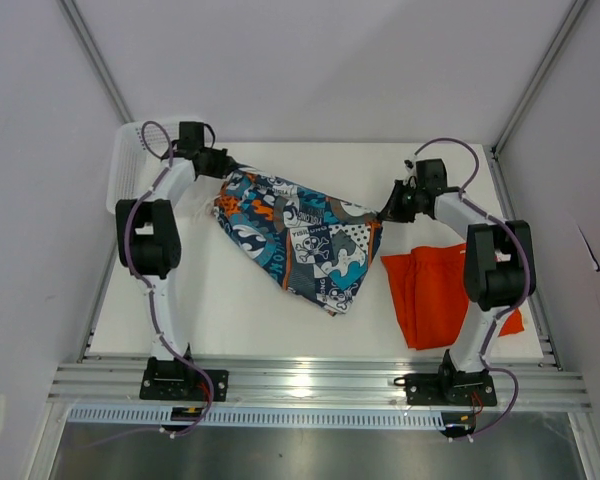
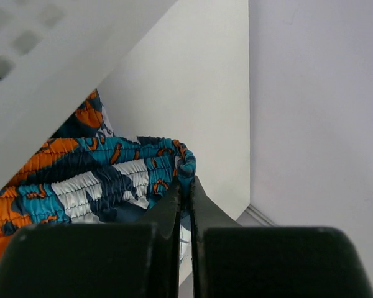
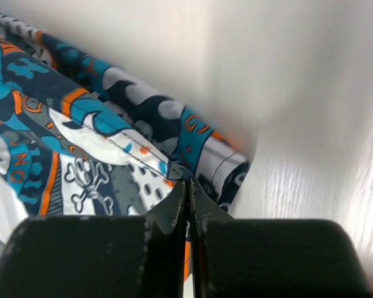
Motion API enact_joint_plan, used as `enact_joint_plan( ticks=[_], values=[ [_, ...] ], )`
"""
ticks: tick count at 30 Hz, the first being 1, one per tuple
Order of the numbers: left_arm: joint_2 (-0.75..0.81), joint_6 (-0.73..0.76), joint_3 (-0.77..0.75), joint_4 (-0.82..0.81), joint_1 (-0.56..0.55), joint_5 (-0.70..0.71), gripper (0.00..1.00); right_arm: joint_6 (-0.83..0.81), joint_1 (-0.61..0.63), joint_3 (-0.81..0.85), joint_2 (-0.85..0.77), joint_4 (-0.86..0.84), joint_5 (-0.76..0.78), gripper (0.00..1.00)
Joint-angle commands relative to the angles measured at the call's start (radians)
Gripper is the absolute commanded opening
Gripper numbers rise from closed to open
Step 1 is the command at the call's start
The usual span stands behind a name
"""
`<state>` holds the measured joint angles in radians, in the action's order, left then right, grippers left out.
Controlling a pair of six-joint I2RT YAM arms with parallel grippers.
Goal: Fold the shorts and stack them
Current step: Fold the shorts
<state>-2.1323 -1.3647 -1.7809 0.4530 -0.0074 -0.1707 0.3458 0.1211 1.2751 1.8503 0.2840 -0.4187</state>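
Note:
The patterned shorts, blue, orange, white and black, hang stretched between my two grippers above the table. My left gripper is shut on the elastic waistband end at the back left. My right gripper is shut on a hem corner of the same shorts at the right. The plain orange shorts lie flat on the table at the right, under my right arm.
A white mesh basket stands at the back left corner behind my left arm; its rim fills the upper left of the left wrist view. The white table top ends at a metal rail at the near edge.

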Motion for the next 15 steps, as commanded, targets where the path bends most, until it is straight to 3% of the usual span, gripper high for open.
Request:
enact_joint_plan(
  ticks=[1,4,7,8,9,10,11,14,15],
  values=[
    [-0.054,-0.042,-0.106,-0.123,-0.026,0.037,0.0,0.013,-0.012,0.113,0.078,-0.048,0.044,0.0],
    [-0.1,-0.057,-0.104,-0.165,-0.028,0.033,0.07,0.01,-0.012,0.186,0.156,-0.025,0.069,0.0],
    [-0.124,-0.042,-0.104,-0.189,-0.029,0.037,0.27,0.01,-0.014,0.231,0.208,0.007,0.106,0.06],
    [-0.126,-0.034,-0.103,-0.195,-0.029,0.048,0.34,0.01,-0.014,0.25,0.216,0.015,0.124,0.12],
    [-0.126,-0.016,-0.103,-0.197,-0.029,0.053,0.51,0.013,-0.014,0.259,0.22,0.03,0.135,0.18],
    [-0.124,-0.007,-0.103,-0.198,-0.029,0.057,0.61,0.01,-0.014,0.263,0.222,0.032,0.156,0.35],
    [-0.123,0.002,-0.107,-0.186,-0.029,0.062,0.81,0.01,-0.015,0.264,0.219,0.032,0.165,0.44],
    [-0.118,0.045,-0.155,-0.128,-0.029,0.066,0.99,0.018,-0.029,0.253,0.188,0.034,0.202,0.7],
    [-0.109,0.074,-0.163,-0.116,-0.029,0.079,0.99,0.018,-0.034,0.248,0.176,0.034,0.204,0.71]
  ],
)
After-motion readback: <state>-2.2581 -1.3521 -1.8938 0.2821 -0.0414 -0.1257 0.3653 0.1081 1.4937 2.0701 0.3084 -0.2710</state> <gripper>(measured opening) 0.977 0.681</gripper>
